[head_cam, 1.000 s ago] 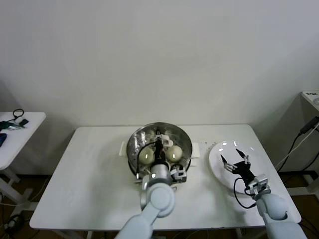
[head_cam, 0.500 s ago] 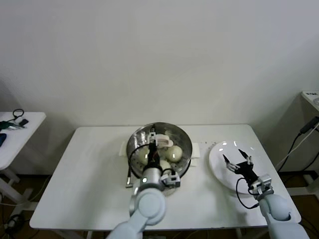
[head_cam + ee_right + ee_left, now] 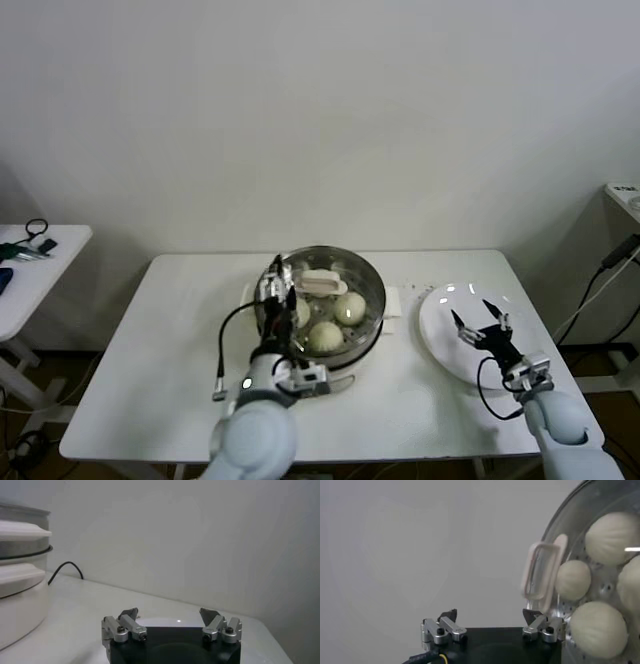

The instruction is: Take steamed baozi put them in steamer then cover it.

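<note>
- One steamer (image 3: 368,322) stands in the middle of the white surface (image 3: 180,350); it is a shiny round pot on a white base.
- One cover (image 3: 340,262) of clear glass lies on the steamer, with its whitish bar handle (image 3: 323,283) on top.
- Through the glass of the cover, in the left wrist view, four steamed baozi (image 3: 611,530) can be counted, all inside the steamer on the perforated tray.
- In the head view only three of them show clearly; the fourth is partly behind the left tool.
- The left tool (image 3: 278,282) hovers at the steamer's left rim, beside the bar handle. Its two fingers stand wide apart and hold nothing.
- In the left wrist view the left tool (image 3: 490,626) has one finger close to the bar handle (image 3: 543,567), but not around it.
- One flat white plate (image 3: 440,318) lies to the right of the steamer, apart from it.
- The right tool (image 3: 482,322) hangs over this plate, well away from the steamer. Its fingers are spread wide too and it grips nothing.
- In the right wrist view the right tool (image 3: 170,624) shows the same, with the steamer (image 3: 22,575) at the side.
</note>
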